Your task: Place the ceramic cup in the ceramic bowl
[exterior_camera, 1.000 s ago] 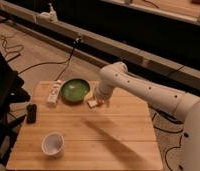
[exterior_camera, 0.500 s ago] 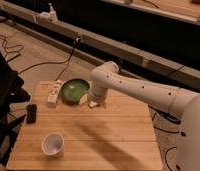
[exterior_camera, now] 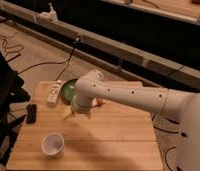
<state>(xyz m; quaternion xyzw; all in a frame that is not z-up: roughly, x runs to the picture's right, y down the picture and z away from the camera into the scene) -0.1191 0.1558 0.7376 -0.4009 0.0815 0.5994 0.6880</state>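
On the wooden worktop, near the front left corner, the ceramic cup stands upright with its mouth up. Well apart from it, by the back edge, sits the ceramic bowl, green inside and partly hidden by the white arm. Just in front of the bowl hangs the hand, low over the wood. It is wide open, and it does not hold the cup. What could go wrong? The hand might come down off the middle and tip the cup, or push it off the front edge. The arm could bump the bowl too. No words or labels can be read.
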